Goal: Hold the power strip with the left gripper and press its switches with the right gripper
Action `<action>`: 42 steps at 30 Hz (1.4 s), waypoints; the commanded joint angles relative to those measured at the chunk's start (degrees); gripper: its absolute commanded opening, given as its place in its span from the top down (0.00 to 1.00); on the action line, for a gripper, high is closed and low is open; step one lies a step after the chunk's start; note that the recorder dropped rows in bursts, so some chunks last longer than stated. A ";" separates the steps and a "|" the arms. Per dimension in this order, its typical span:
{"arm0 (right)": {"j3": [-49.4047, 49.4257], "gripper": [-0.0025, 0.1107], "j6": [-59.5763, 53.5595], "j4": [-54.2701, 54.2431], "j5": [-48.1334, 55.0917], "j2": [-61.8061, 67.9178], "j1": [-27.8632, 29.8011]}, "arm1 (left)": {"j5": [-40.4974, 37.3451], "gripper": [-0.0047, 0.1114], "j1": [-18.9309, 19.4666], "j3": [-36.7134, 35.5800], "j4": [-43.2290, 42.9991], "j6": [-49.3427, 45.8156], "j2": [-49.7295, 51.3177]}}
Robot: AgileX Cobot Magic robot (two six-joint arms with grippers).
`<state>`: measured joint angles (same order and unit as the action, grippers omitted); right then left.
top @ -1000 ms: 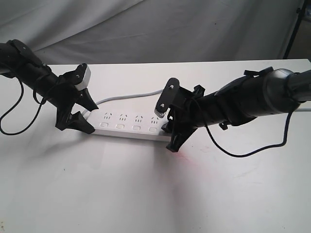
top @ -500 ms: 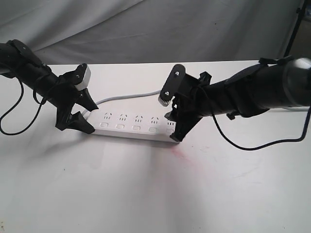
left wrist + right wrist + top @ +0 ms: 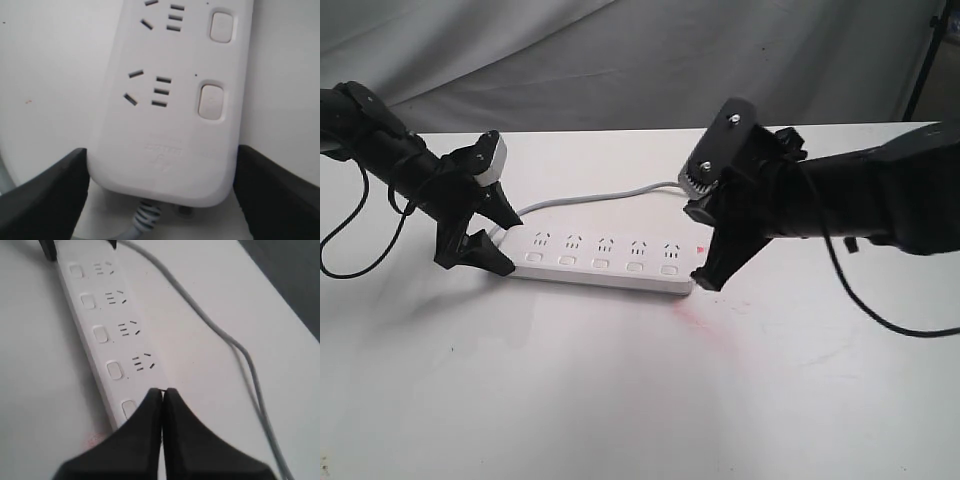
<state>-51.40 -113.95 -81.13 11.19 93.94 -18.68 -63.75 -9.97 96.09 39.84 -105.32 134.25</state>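
Note:
The white power strip (image 3: 605,262) lies flat on the table, its grey cord (image 3: 590,197) curving off behind it. My left gripper (image 3: 513,248) is part open around its cord end; in the left wrist view both black fingers (image 3: 45,195) press the sides of the power strip (image 3: 170,125). The row of switches (image 3: 600,265) runs along the near side, and two switches (image 3: 210,101) show close up. My right gripper (image 3: 706,281) is shut and empty, well above the strip's far right end. In the right wrist view my right gripper (image 3: 162,390) shows beside the last of the switches (image 3: 128,409).
The white table (image 3: 620,400) carries a faint red stain (image 3: 695,318) just in front of the strip's right end. Grey cloth (image 3: 620,60) hangs behind the table's far edge. A dark stand leg (image 3: 925,60) rises at the back right.
My right gripper has risen well above the strip's right end, uncovering the fifth socket and switch. The left gripper and strip have stayed put.

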 commanded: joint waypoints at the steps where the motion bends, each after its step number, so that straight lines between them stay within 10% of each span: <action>1: 8.64 0.98 0.25 -4.24 0.85 -14.35 -0.11 | 0.81 0.36 -0.37 0.20 0.16 0.28 0.04; 11: 26.41 0.98 0.77 -11.30 -0.84 -45.82 -0.11 | 0.81 0.36 -0.37 0.20 0.16 0.28 0.04; 42: 44.14 0.98 3.46 -11.30 -11.19 -84.32 2.68 | 0.81 0.36 -0.37 0.20 0.16 0.28 0.04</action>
<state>-8.41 -111.61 -92.25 0.43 10.23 -16.36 -63.75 -9.97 96.09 39.84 -105.32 134.25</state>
